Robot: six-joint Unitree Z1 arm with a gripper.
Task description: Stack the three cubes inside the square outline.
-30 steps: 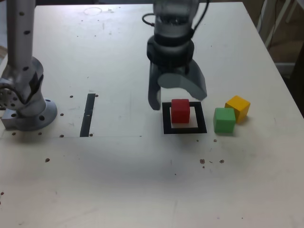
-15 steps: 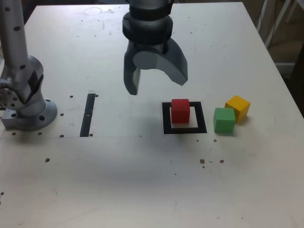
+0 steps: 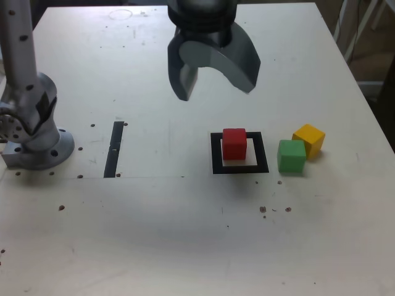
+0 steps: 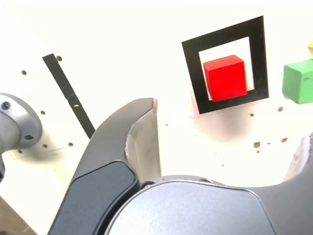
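Gripper (image 3: 215, 82) hangs empty above the table, jaws spread wide. Red cube (image 3: 234, 143) sits inside the square outline (image 3: 215, 154). Green cube (image 3: 291, 155) and yellow cube (image 3: 309, 140) are just beside each other, toward the exterior view's right of the outline. Likely next pick, green, lies down and right of the gripper in that view.

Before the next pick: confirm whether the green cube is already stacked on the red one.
No: the green cube sits on the table beside the yellow cube, outside the square outline, apart from the red cube.

Red cube (image 4: 225, 78) inside square outline (image 4: 191, 73)
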